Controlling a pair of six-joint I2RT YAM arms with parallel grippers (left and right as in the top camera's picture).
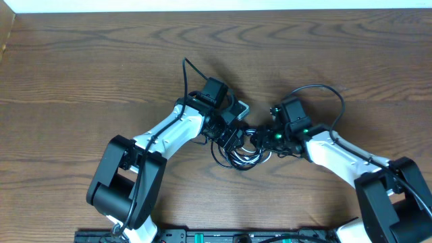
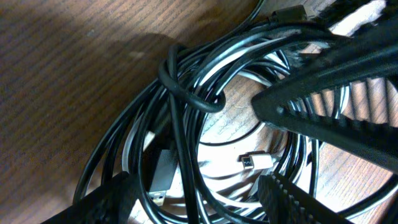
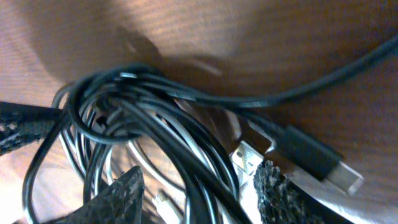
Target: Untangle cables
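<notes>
L tool (image 2: 199, 193) & R tool (image 3: 199, 177), jaws apart, straddle knotted cables (image 1: 243, 154) on desk (image 1: 101, 67), prob to pull loops apart

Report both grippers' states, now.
Left gripper: open, jaws astride the cables, nothing clamped.
Right gripper: open, jaws either side of the cables.

A brown wooden table (image 1: 81, 61) fills nearly the whole scene, its dark grain running in long waves from left to right. Along the far edge lies a pale strip (image 1: 216, 5), white and featureless. At the far left corner the tabletop's edge angles inward. The light is even and soft, casting blurred shadows, with a warm sheen on the wood up close.
</notes>
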